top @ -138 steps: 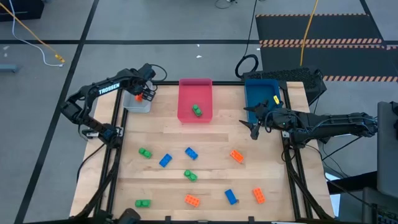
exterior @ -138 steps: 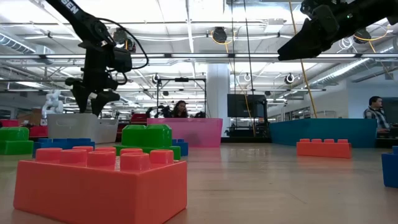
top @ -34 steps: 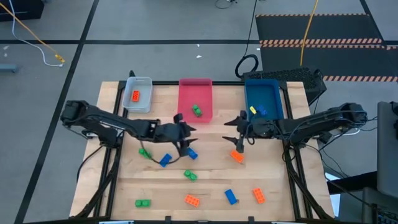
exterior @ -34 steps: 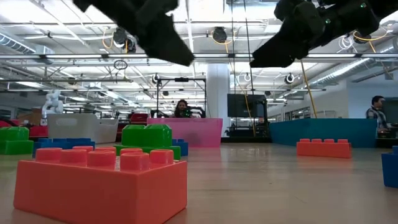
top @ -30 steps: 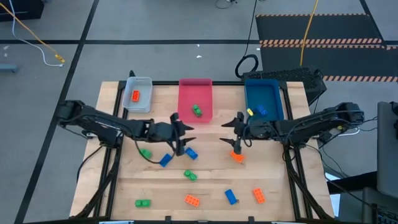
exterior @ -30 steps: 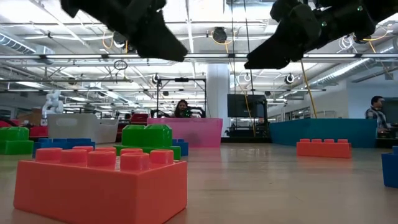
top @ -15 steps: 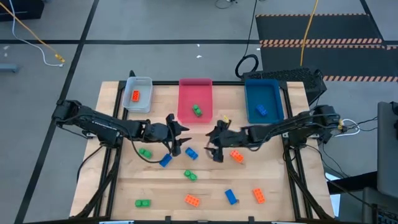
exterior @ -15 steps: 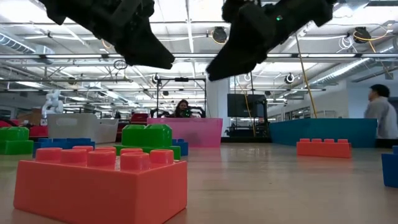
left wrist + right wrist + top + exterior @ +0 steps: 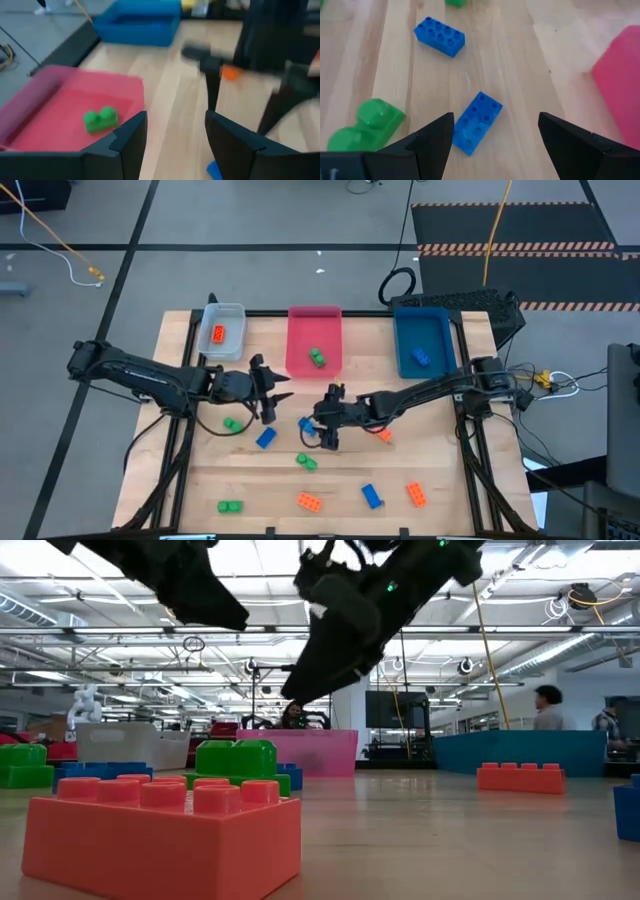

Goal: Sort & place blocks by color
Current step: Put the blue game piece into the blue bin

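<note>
Hovering with jaws apart over a blue block (image 9: 477, 122), the right gripper (image 9: 322, 436) risks clashing with the left gripper (image 9: 268, 395), also apart, just beside.

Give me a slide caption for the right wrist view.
Right gripper, jaws open, hovers over a blue block on the table, with another blue block and a green block nearby.

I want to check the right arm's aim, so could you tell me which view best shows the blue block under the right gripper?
The right wrist view: the blue block lies whole and unobstructed between the open fingers of the right gripper. The high view shows it small and partly covered. I cannot pick it out in the low view.
</note>
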`<action>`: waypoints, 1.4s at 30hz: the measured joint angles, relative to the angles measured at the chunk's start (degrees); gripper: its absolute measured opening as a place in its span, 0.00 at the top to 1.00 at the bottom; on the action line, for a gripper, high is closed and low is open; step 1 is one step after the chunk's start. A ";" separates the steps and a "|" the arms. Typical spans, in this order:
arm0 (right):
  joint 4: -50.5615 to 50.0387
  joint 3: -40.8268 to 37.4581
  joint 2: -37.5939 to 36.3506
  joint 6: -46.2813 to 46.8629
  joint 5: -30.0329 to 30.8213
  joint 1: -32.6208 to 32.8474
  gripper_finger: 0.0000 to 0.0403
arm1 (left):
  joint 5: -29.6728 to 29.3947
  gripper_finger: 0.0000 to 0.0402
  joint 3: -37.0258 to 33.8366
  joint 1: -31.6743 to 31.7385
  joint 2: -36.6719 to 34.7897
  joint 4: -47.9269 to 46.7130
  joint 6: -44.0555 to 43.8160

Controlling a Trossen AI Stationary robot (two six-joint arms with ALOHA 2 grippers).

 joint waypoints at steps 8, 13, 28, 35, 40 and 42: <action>6.19 0.03 5.89 1.57 -1.91 0.00 0.29 | -0.70 0.50 0.07 0.00 0.12 -0.13 -0.09; 6.33 -0.02 8.17 3.25 -2.08 0.00 0.29 | -0.70 0.50 0.07 0.00 0.15 0.03 -0.58; 7.15 -0.09 11.13 4.38 -2.70 0.17 0.29 | -0.77 0.50 0.07 0.04 4.01 0.16 -2.82; 3.49 -0.01 11.22 2.11 4.71 -0.19 0.37 | -0.75 0.50 0.07 -0.05 4.03 -0.19 -3.03; 3.78 -0.01 11.22 0.02 4.73 -0.71 0.52 | -0.75 0.50 0.07 -0.04 4.03 -0.21 -3.23; 3.64 -0.01 11.22 -0.88 4.81 -0.82 0.60 | -0.75 0.50 0.07 -0.04 4.03 -0.19 -3.25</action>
